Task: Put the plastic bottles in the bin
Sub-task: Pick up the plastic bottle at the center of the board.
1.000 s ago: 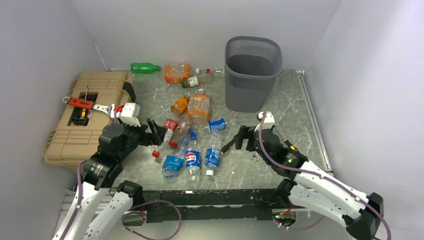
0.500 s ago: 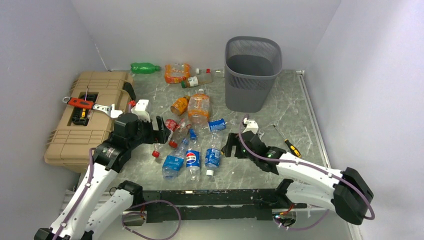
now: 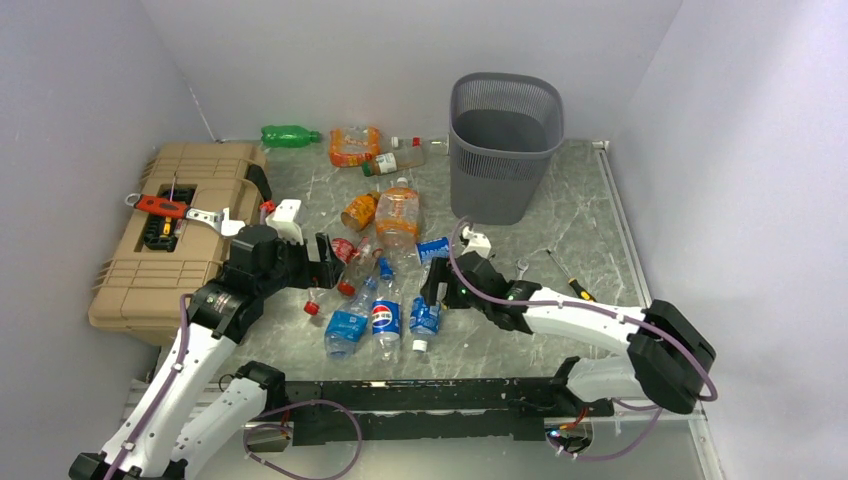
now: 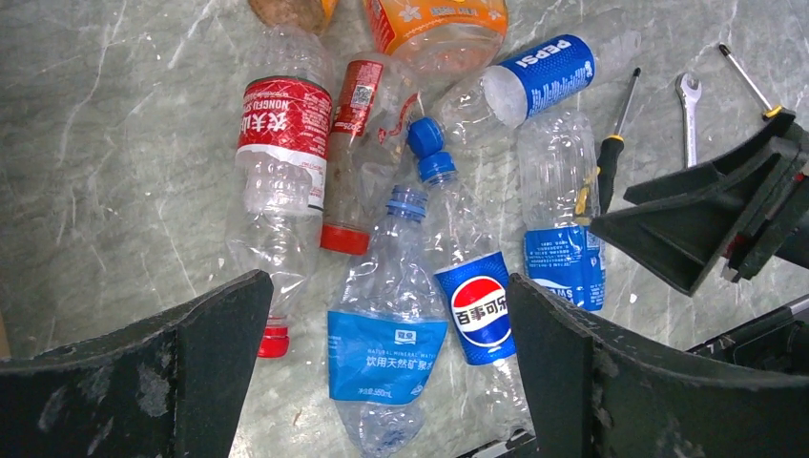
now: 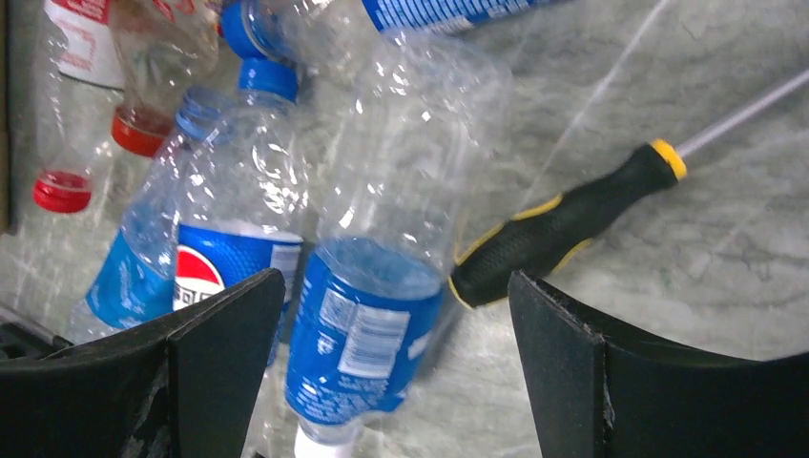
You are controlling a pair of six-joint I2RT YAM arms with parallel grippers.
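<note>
Here, the setting: a grey marbled table seen from above, with two robot arms reaching in from its near edge.
Plastic bottles: all lie on their sides on the table. A tight cluster sits between the two grippers, and more lie toward the back wall, including a green one.
Bin: a dark grey mesh wastebasket, upright at the back and well apart from the cluster. No bottle shows inside it.
Left gripper: fingers spread wide and holding nothing. It hovers over a light-blue-labelled water bottle and a Pepsi bottle.
Right gripper: fingers spread to either side of a clear bottle with a dark blue label, not closed on it.
Crowding: a black-and-yellow screwdriver lies with its handle against one side of that bottle, and the Pepsi bottle lies against the other side.
Risk, wrong catch: a closing finger could land on the screwdriver handle or the neighbouring bottle, so the grip would wedge or take two things.
Risk, slipping: the thin, dented plastic may squirt out under pressure.
Risk, collision: both grippers work the same pile and sit near each other.
</note>
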